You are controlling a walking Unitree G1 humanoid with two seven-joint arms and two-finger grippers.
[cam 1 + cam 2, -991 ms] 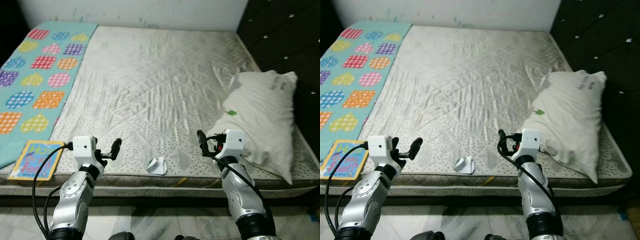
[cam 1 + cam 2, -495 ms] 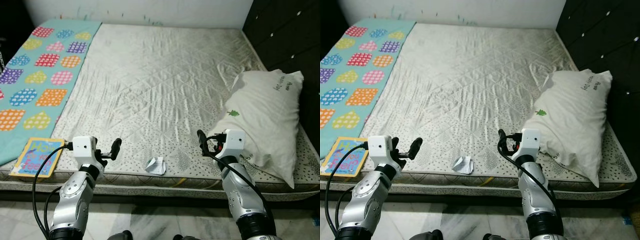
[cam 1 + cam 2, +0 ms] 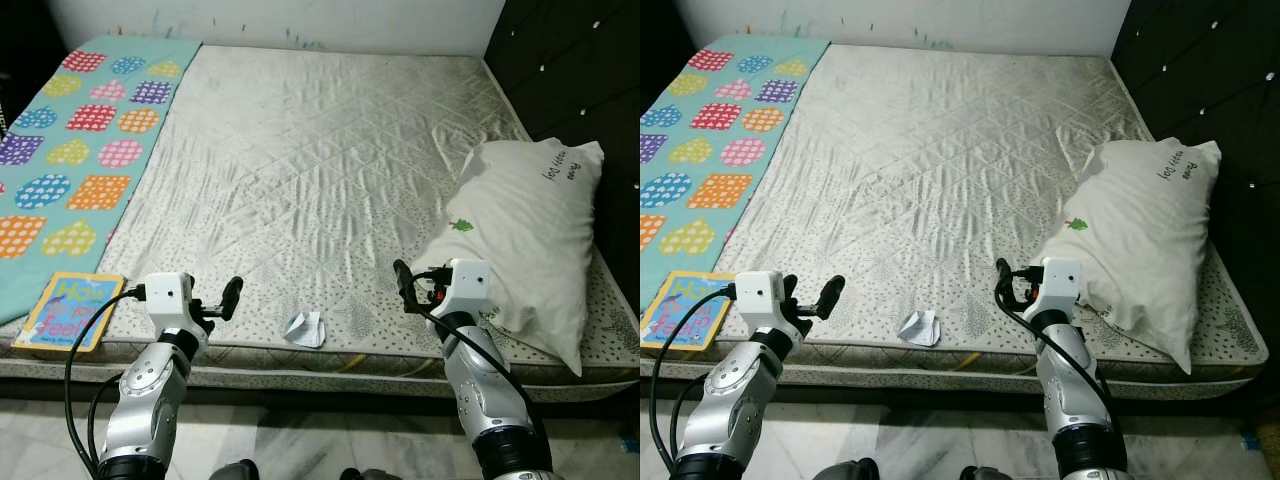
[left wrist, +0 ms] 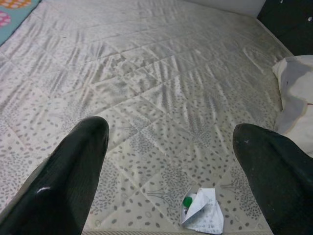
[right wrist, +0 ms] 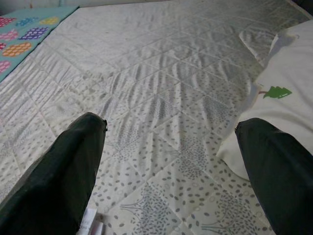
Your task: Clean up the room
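Left wrist view puts the target right in front: a small crumpled scrap of white paper [image 4: 202, 216] with a green dot on it, lying on the pale grey quilted mattress [image 3: 320, 170] close to its near edge, roughly midway between the two arms. Nothing holds it yet. The left gripper [image 3: 231, 297] hovers over that near edge just to the scrap's left, its two black fingers [image 4: 73, 171] spread wide with nothing between them. The right gripper [image 3: 401, 282] hangs over the same edge on the scrap's other side, fingers apart as well and empty, with the big white pillow bearing a small green tree mark [image 3: 525, 240] lying beside it along the mattress's right edge.

This reads as the approach step, pickup not begun (the paper looks the nearest bit of clutter). Next move likely calls for the left gripper to drop low and slide right so the scrap sits between the fingers, then pinch gently; paper that light could skid away. At the near left corner lies a colourful children's book [image 3: 66, 311], beside the teal patterned blanket [image 3: 75, 150].
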